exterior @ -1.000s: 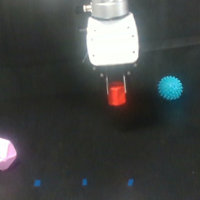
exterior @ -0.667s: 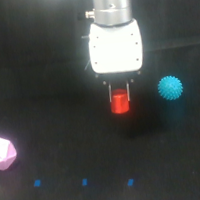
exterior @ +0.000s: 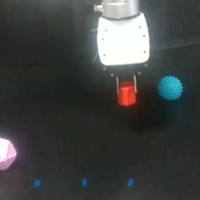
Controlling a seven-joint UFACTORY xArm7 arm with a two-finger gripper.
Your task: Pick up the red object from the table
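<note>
The red object [exterior: 126, 95] is a small bright red stubby cylinder held between the two thin fingers of my gripper [exterior: 126, 89], below the white gripper body. It hangs above the black table [exterior: 64, 117], with a dim shadow under it. The gripper is shut on it.
A teal spiky ball [exterior: 170, 87] lies on the table just to the exterior view's right of the red object. A pink polyhedron [exterior: 3, 152] lies at the far left. Small blue tape marks [exterior: 84, 182] dot the near part of the table.
The gripper with the red object in it has moved slightly to the exterior view's right; the ball and the polyhedron have stayed put.
</note>
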